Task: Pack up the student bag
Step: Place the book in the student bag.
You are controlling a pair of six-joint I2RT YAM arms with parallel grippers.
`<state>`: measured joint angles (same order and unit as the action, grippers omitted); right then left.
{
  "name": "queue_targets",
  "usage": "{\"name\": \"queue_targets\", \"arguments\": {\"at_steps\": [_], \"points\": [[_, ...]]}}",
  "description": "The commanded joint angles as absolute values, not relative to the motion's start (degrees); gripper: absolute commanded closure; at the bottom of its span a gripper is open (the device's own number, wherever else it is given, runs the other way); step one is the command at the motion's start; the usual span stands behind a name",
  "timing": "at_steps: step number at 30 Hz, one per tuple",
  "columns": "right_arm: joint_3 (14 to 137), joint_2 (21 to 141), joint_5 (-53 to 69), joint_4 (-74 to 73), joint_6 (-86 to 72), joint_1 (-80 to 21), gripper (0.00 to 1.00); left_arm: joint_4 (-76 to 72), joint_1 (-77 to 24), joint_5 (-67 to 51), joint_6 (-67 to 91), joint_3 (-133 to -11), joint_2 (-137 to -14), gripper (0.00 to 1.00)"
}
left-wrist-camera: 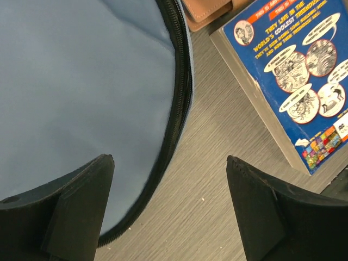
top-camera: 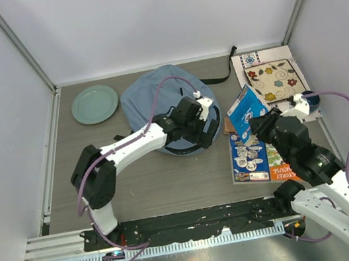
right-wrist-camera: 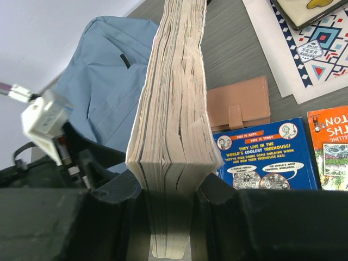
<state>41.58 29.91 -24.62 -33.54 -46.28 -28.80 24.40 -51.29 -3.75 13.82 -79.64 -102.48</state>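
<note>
you're early in this one imo. the student bag lies flat mid-table toward the back, and i can't tell if its zip is open. your left gripper hangs wide open right over the bag's near edge, holding nothing. your right gripper is clamped on a thick paperback, holding it up in the air just right of the bag. not packed yet: the blue comic book, the orange book, the brown wallet
</note>
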Motion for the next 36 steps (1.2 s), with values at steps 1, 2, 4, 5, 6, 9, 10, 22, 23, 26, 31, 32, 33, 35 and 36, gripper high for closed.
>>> {"name": "queue_targets", "arguments": {"at_steps": [1, 2, 4, 5, 6, 9, 10, 22, 23, 26, 31, 32, 33, 35, 36], "points": [[45.3, 28.3, -27.0, -29.5, -45.6, -28.7, 0.99, 28.5, -51.2, -8.2, 9.8, -84.5, -106.3, 0.15], [45.4, 28.4, -26.9, -29.7, -45.7, -28.7, 0.99, 28.6, -51.2, -8.2, 9.8, -84.5, -106.7, 0.16], [45.2, 28.2, -26.6, -29.9, -45.7, -28.7, 0.99, 28.2, -51.2, -7.8, 9.7, -84.5, -107.2, 0.23], [45.3, 28.1, -26.4, -29.9, -45.7, -28.7, 0.99, 28.0, -51.2, -7.7, 9.7, -84.5, -107.7, 0.24], [45.0, 28.0, -26.1, -29.9, -45.7, -28.7, 0.99, 27.9, -51.2, -7.7, 9.7, -84.5, -107.8, 0.25], [44.7, 28.2, -25.8, -29.9, -45.8, -28.7, 0.99, 27.8, -51.2, -7.2, 9.6, -84.7, -108.7, 0.32], [44.6, 28.1, -25.7, -29.8, -45.8, -28.7, 0.99, 27.8, -51.2, -7.3, 9.5, -84.7, -108.9, 0.36], [44.1, 28.2, -25.3, -29.8, -45.9, -28.7, 0.99, 28.7, -50.9, -5.1, 9.1, -84.9, -110.7, 0.62], [44.0, 28.4, -25.2, -29.8, -45.9, -28.7, 0.99, 28.8, -50.9, -4.7, 9.0, -85.0, -111.0, 0.62], [43.9, 28.6, -25.1, -29.9, -45.8, -28.7, 0.99, 28.9, -50.9, -3.9, 8.7, -85.1, -111.2, 0.54], [43.9, 29.0, -25.0, -29.9, -46.0, -28.7, 0.99, 28.2, -50.9, -2.6, 7.7, -85.1, -111.0, 0.58], [43.9, 29.2, -24.9, -29.9, -46.0, -28.7, 0.99, 28.1, -50.9, -2.2, 7.3, -85.2, -111.1, 0.61], [43.9, 29.2, -24.9, -29.9, -46.0, -28.7, 0.99, 28.1, -50.9, -1.9, 7.1, -85.3, -111.1, 0.69], [43.8, 29.2, -24.9, -29.9, -46.1, -28.8, 0.99, 28.4, -50.9, -1.4, 6.3, -85.7, -111.2, 0.78], [43.8, 29.2, -24.9, -29.9, -46.1, -28.7, 0.99, 28.6, -51.0, -1.1, 6.2, -85.8, -111.2, 0.89]]}}
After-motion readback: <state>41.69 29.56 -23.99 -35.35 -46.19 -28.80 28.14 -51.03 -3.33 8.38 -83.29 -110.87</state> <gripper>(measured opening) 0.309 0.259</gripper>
